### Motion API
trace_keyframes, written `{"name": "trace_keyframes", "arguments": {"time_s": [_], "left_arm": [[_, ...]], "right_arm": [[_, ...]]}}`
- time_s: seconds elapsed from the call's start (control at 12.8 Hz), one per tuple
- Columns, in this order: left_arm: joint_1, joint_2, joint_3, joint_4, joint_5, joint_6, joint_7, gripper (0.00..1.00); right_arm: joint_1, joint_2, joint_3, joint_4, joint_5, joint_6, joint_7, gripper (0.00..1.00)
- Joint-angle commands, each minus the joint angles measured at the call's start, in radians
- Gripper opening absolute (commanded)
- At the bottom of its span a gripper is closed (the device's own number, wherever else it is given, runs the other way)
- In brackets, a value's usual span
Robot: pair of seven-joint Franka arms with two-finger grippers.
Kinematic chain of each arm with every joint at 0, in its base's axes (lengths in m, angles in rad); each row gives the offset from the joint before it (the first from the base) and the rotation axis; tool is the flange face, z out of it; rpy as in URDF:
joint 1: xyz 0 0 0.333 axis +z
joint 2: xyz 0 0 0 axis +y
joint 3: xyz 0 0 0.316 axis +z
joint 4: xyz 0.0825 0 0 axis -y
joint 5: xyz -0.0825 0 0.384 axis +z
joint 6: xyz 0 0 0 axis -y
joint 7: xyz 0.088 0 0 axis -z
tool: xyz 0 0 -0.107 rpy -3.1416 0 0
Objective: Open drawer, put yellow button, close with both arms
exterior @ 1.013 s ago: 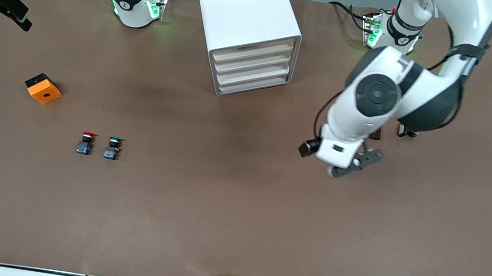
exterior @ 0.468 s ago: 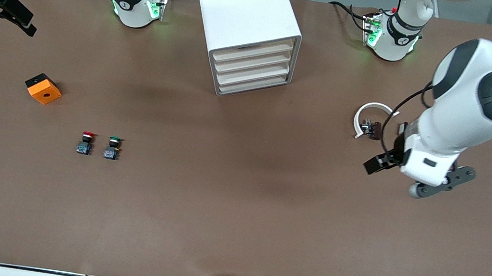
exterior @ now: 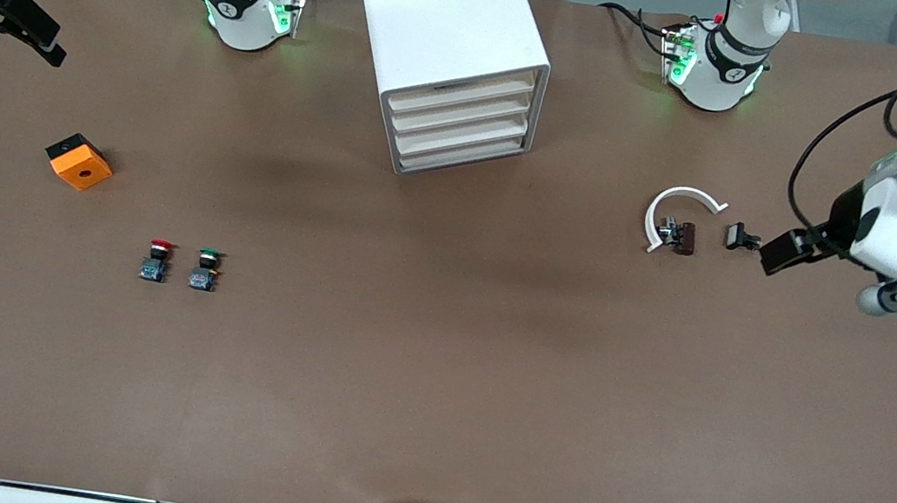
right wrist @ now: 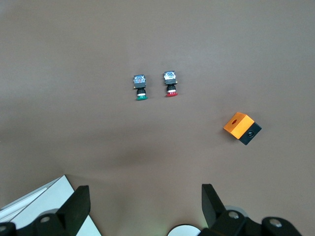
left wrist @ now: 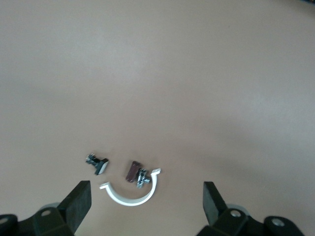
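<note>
Two black two-finger grippers, both wide and empty: left gripper [left wrist: 146, 196] over the table near a white curved clip [exterior: 681, 198], right gripper [right wrist: 142, 196] high over the table near the orange block. Uppermost cream-fronted drawer [exterior: 462, 94] shut; yellow-capped button nowhere visible. Risk: grabbing the red-capped switch [exterior: 158, 259] or green-capped switch [exterior: 206, 267] instead.

Brown surface [exterior: 429, 389], white cabinet [exterior: 443, 40], orange block [exterior: 79, 162], red-capped switch [exterior: 158, 260] beside green-capped switch [exterior: 206, 268], white curved clip [exterior: 676, 212], small dark parts [exterior: 740, 236]
</note>
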State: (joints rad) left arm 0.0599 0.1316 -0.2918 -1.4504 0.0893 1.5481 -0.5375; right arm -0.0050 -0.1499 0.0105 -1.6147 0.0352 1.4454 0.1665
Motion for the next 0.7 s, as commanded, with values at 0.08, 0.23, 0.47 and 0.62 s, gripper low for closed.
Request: {"name": "trace_keyframes", "arguments": {"time_s": [0.08,0.23,0.47,0.62], "left_arm": [[-0.007,-0.119,0.081,-0.108,-0.058,-0.019,0.176,1.00],[-0.058,-0.177,0.196,-0.158,-0.094,-0.023,0.327,1.00],[-0.071,-0.217,0.226,-0.177,-0.111,-0.049,0.380,1.00],[-0.071,-0.217,0.217,-0.177,-0.112,-0.049,0.389,1.00]], "right_arm": [[0.002,0.012,-0.010,0.027,0.002,-0.011,-0.002,1.00],[-0.007,0.012,-0.010,0.029,0.002,-0.014,-0.010,1.00],[-0.006,0.010,-0.010,0.027,-0.006,-0.016,-0.012,1.00],[-0.015,0.007,-0.012,0.027,-0.006,-0.016,-0.013,1.00]]}}
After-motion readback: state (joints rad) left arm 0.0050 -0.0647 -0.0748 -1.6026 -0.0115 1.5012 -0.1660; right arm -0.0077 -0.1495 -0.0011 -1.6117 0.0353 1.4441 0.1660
